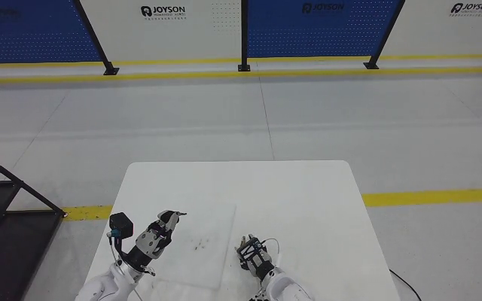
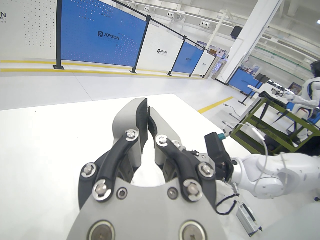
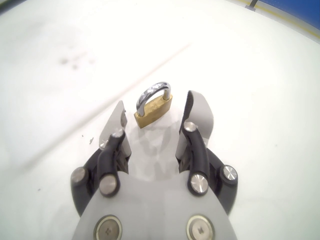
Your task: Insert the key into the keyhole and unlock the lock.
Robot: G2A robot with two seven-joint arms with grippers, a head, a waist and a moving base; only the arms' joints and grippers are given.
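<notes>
A small brass padlock [image 3: 153, 109] with a silver shackle stands on the white table [image 1: 301, 196]. My right gripper [image 3: 156, 102] is open and low over the table, one finger on each side of the padlock and neither touching it. In the top view the right gripper [image 1: 248, 245] is near the table's front edge, right of centre. My left gripper [image 1: 172, 217] is raised at the front left, its pads [image 2: 143, 116] pressed together with a thin dark key between their tips. It is shut.
Faint dark specks [image 1: 202, 243] mark the table between the two arms. A black metal frame [image 1: 26, 197] stands off the table's left side. Blue and white fence panels [image 1: 316, 26] line the floor far behind.
</notes>
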